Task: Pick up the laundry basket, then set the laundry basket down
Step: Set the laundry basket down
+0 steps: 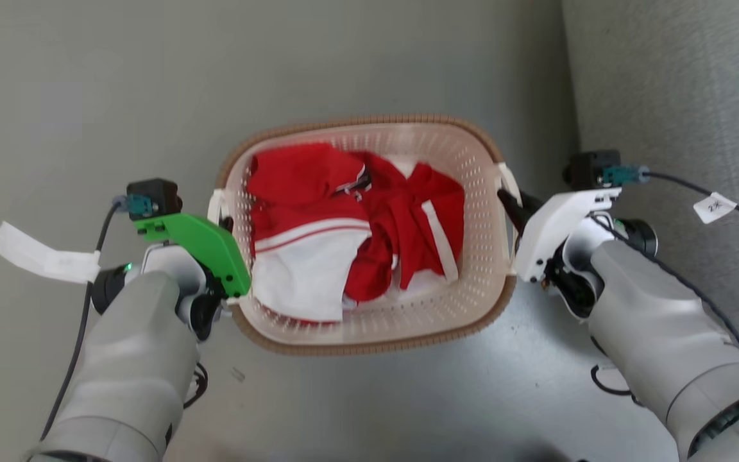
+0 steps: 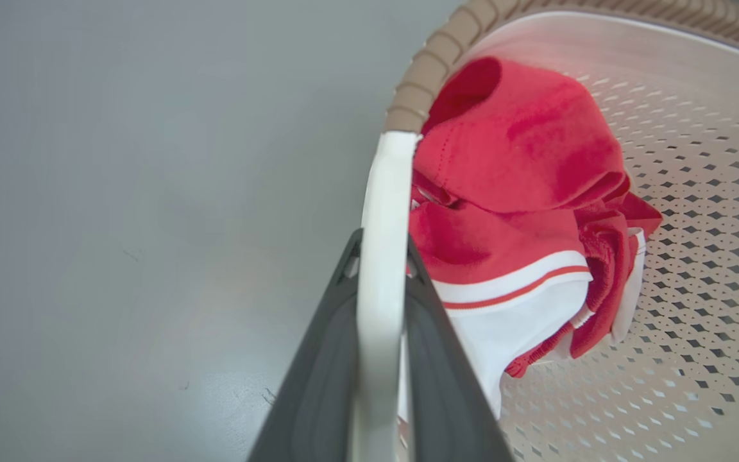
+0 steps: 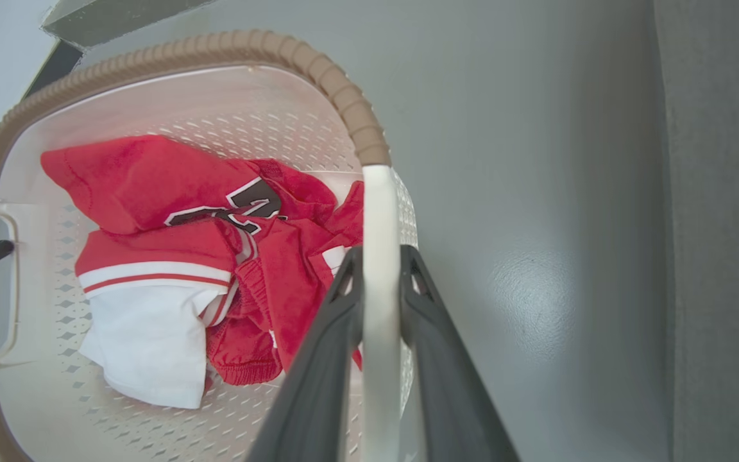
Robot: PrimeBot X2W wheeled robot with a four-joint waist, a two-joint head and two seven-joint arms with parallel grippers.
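Observation:
The laundry basket point(image 1: 369, 122), cream perforated plastic with a brown woven-look rim, sits centred in the head view between my two arms. Red and white clothes point(image 1: 344, 231) lie inside it. My left gripper point(image 1: 222, 221) is at the basket's left handle. In the left wrist view, the left gripper point(image 2: 382, 247) is shut on the white handle bar point(image 2: 385, 192). My right gripper point(image 1: 507, 197) is at the right handle. Its wrist view shows the right gripper point(image 3: 379, 253) shut on that white handle point(image 3: 379, 205). Whether the basket touches the floor I cannot tell.
Smooth grey floor point(image 1: 119, 83) surrounds the basket. A darker grey textured surface point(image 1: 677, 96) runs along the right side, close to my right arm. Cables with white paper tags point(image 1: 714, 206) hang off both wrists.

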